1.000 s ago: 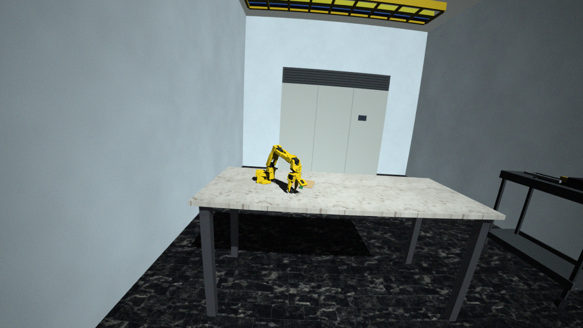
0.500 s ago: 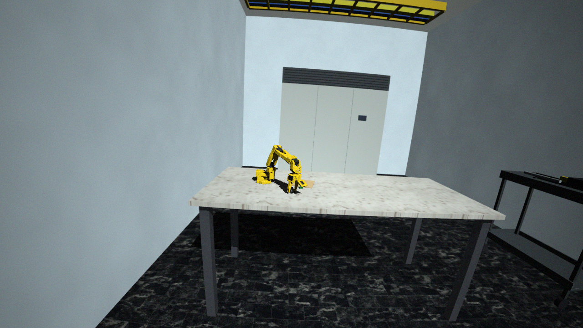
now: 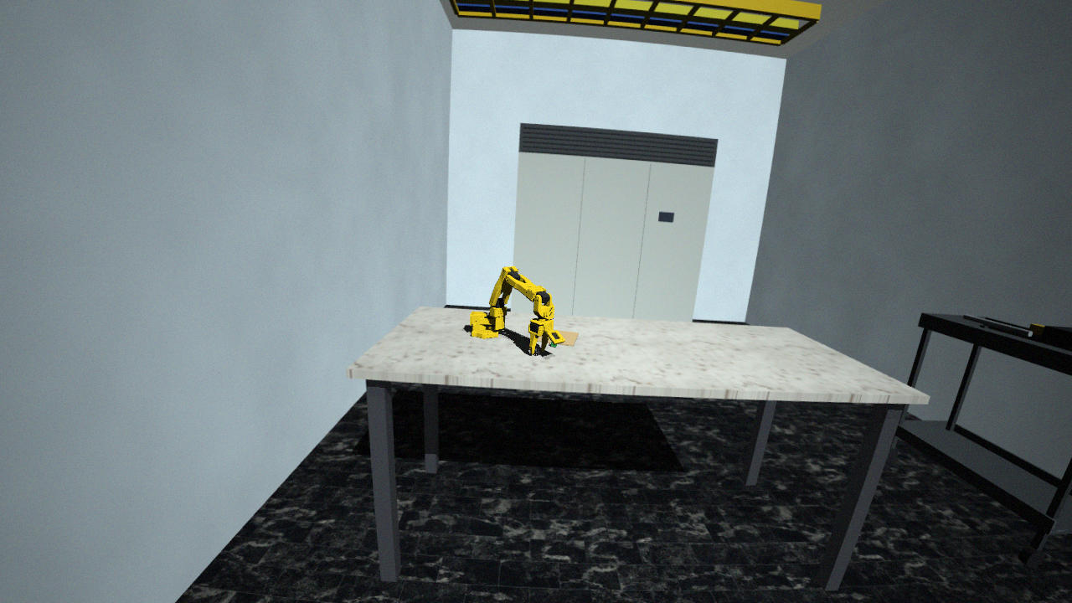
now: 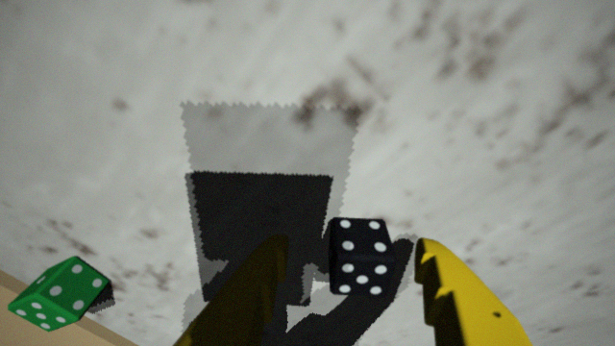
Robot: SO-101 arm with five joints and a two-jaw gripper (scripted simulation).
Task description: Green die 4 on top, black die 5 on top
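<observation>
Pincer (image 4: 353, 288) jaws were seen parted around the black die (image 4: 361, 257), a gap left on each side, so nothing was grasped. Ordered from largest: the marble table (image 3: 674, 367) was shown carrying the yellow arm (image 3: 517, 300), bent down toward its surface. A tan mat (image 4: 29, 327) was glimpsed at the lower left corner of the wrist view. The green die (image 4: 60, 293) was found at the mat's edge, tilted, with 5 pips on 1 visible face. The black die was seen off the mat, on bare marble, between the jaws
</observation>
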